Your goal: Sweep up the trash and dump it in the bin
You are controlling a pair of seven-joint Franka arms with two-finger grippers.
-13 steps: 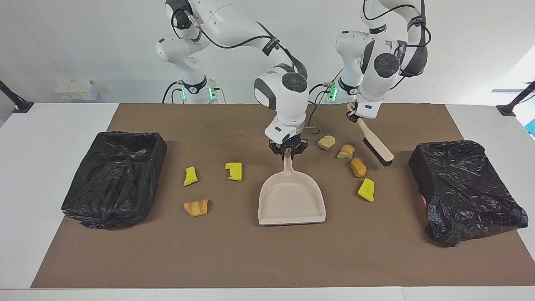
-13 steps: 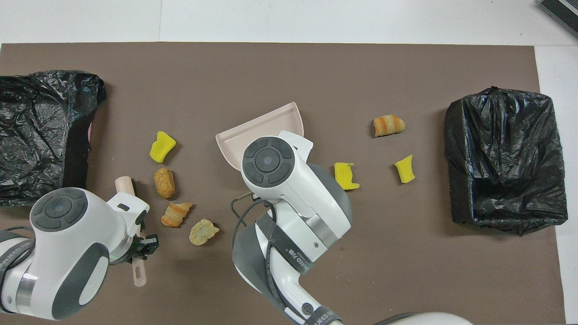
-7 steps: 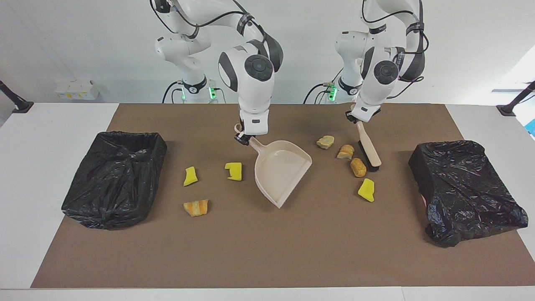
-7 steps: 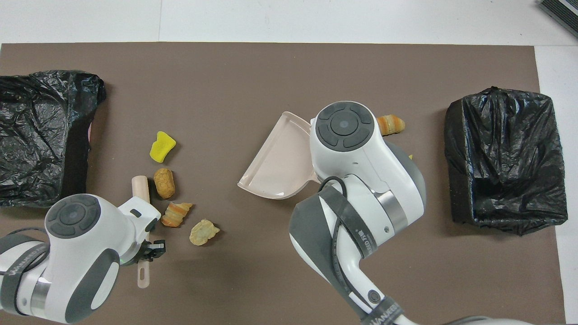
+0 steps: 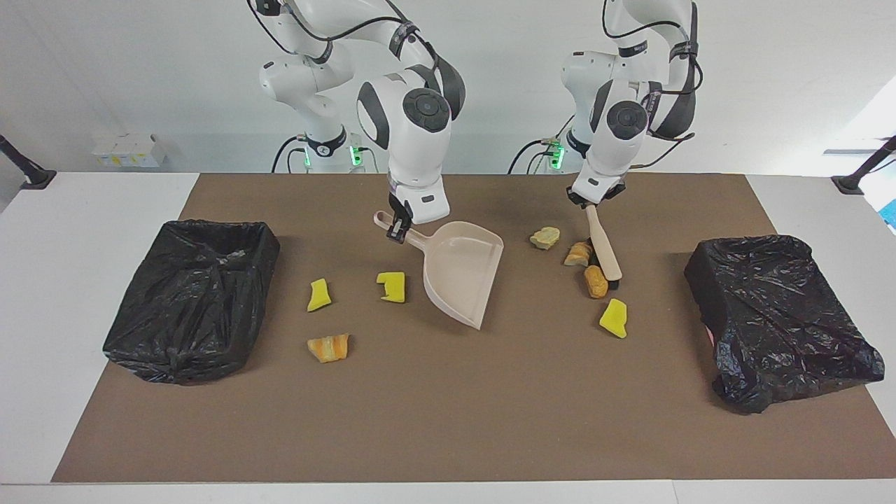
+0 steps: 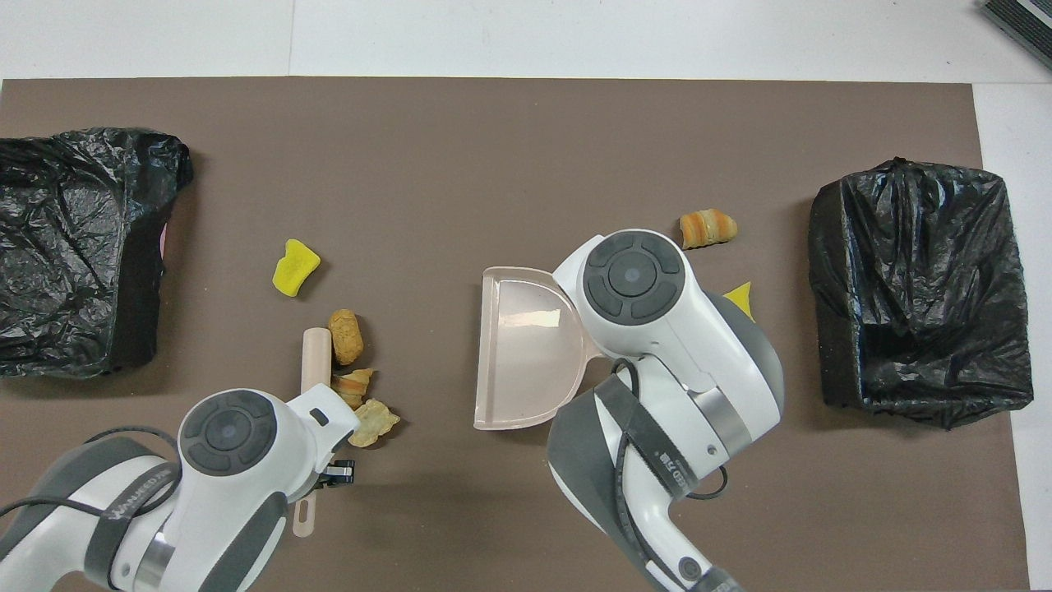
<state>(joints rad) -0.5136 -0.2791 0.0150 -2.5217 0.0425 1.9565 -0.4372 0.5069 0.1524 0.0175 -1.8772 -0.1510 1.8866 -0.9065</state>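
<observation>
My right gripper (image 5: 399, 229) is shut on the handle of the beige dustpan (image 5: 462, 276) (image 6: 526, 353), whose open mouth faces the left arm's end of the table. My left gripper (image 5: 591, 203) is shut on the handle of the beige brush (image 5: 603, 252) (image 6: 315, 362), whose head rests against two trash lumps (image 5: 578, 253) (image 5: 596, 281). A tan trash scrap (image 5: 545, 238) and a yellow one (image 5: 614, 318) lie beside them. Three more trash pieces (image 5: 319, 295) (image 5: 392, 286) (image 5: 328, 347) lie toward the right arm's end. In the overhead view the right gripper is hidden under its arm.
A bin lined with a black bag (image 5: 192, 297) (image 6: 920, 288) stands at the right arm's end of the brown mat. A second black-bagged bin (image 5: 777, 315) (image 6: 74, 247) stands at the left arm's end.
The right arm swung the dustpan toward its own end and turned the mouth to face the left arm's end. The left arm brought the brush against the bread lumps, nudging them.
</observation>
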